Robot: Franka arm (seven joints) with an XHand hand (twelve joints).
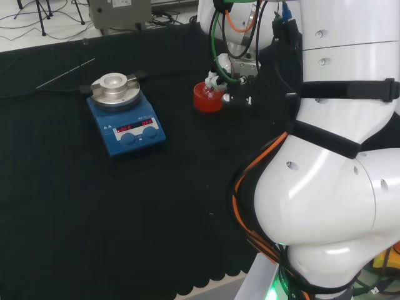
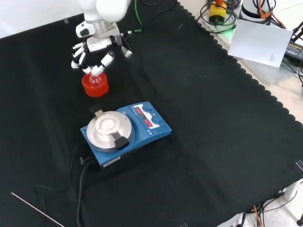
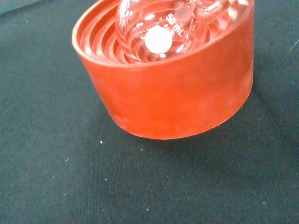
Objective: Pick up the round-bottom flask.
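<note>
— Where does the small clear glass round-bottom flask (image 2: 96,80) sit? 
— In the red ribbed ring stand (image 2: 95,85) on the black-cloth bench (image 2: 203,142), well apart from the blue stirrer plate with its silver round top (image 2: 124,129); the wrist view shows the bulb (image 3: 156,32) nested in the ribs, its neck rising toward the palm.

— And the black and white hand (image 2: 97,49)? 
— Directly above the flask in the front view, fingers (image 2: 98,69) spread and bent downward around the neck, one tip at the stand's rim; whether any touches glass cannot be told.

— What does the pickup turn on? 
— Likely the pinch of thumb and finger on the upright neck.
</note>
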